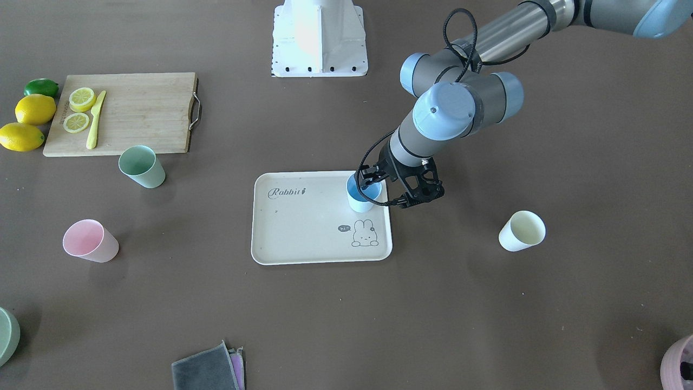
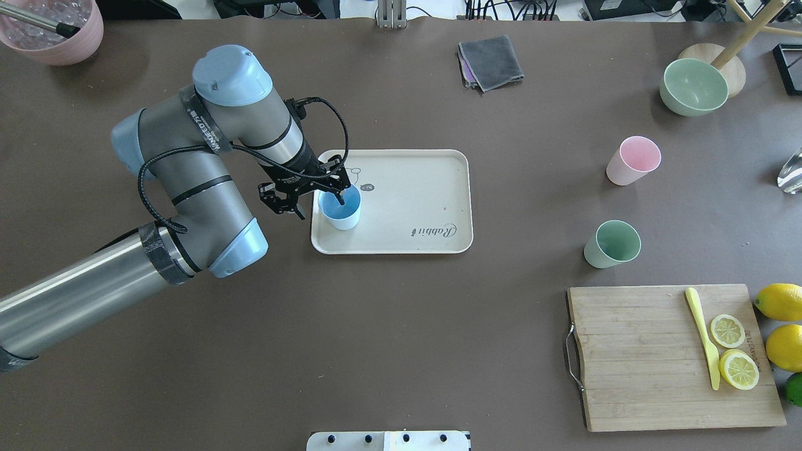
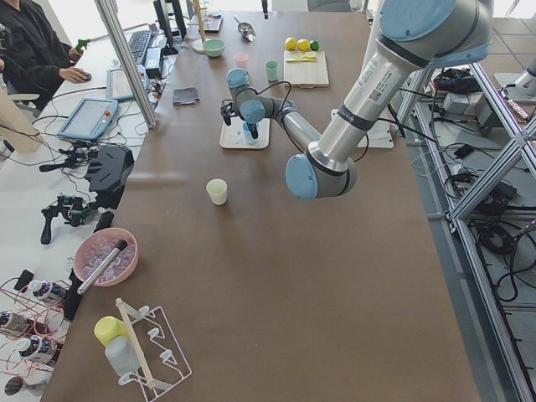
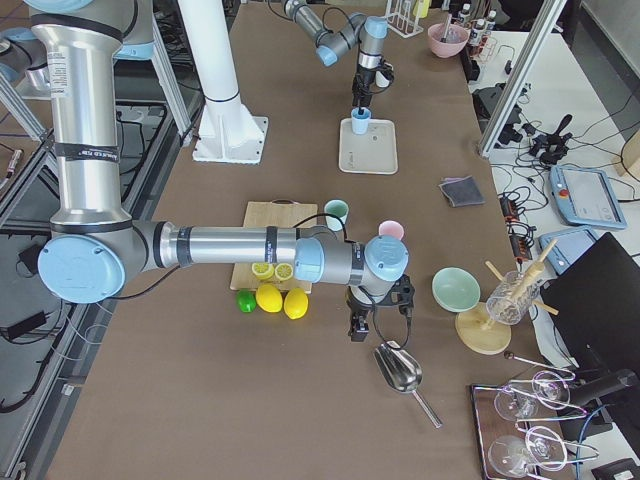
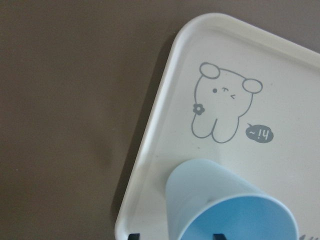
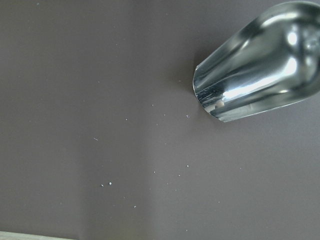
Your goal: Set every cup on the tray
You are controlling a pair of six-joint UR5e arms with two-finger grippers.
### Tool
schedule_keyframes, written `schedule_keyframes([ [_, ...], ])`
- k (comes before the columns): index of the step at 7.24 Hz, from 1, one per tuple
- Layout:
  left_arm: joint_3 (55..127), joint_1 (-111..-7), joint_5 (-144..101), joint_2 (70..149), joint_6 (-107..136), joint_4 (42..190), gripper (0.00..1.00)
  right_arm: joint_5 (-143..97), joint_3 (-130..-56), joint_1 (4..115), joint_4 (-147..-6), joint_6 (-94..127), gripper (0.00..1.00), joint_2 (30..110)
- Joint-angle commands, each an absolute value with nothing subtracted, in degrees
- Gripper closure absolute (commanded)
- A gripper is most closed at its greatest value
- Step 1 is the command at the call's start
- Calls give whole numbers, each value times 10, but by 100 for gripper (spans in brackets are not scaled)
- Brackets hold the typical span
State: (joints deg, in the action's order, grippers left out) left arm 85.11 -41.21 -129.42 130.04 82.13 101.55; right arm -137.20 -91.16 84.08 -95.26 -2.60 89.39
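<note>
A beige tray (image 2: 413,188) printed "Rabbit" lies mid-table. A blue cup (image 2: 340,210) stands upright on its corner by the rabbit drawing. My left gripper (image 2: 319,207) is open and straddles the cup's wall, one finger inside and one outside; the wrist view shows both fingertips (image 5: 132,236) apart from the wall. A pink cup (image 2: 633,161) and a green cup (image 2: 613,244) stand on the table off the tray. A cream cup (image 1: 522,231) stands on the tray's other side. My right gripper (image 4: 360,325) shows in the exterior right view; it is open.
A wooden cutting board (image 2: 639,357) holds lemon slices and a yellow knife, with whole lemons (image 2: 780,302) beside it. A green bowl (image 2: 694,86), a grey cloth (image 2: 492,61) and a pink bowl (image 2: 56,31) sit along the far edge. A metal scoop (image 6: 260,65) lies by the right wrist.
</note>
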Motion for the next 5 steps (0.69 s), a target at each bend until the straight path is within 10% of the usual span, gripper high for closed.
schedule_keyframes([
  [1,882,-458,-1340,1295,816,977,3,-1381,-927,818,-953,41,0,869],
  [5,1009,-539,-1357,1211,627,838,3,-1375,-1024,693,-943,266,0,853],
])
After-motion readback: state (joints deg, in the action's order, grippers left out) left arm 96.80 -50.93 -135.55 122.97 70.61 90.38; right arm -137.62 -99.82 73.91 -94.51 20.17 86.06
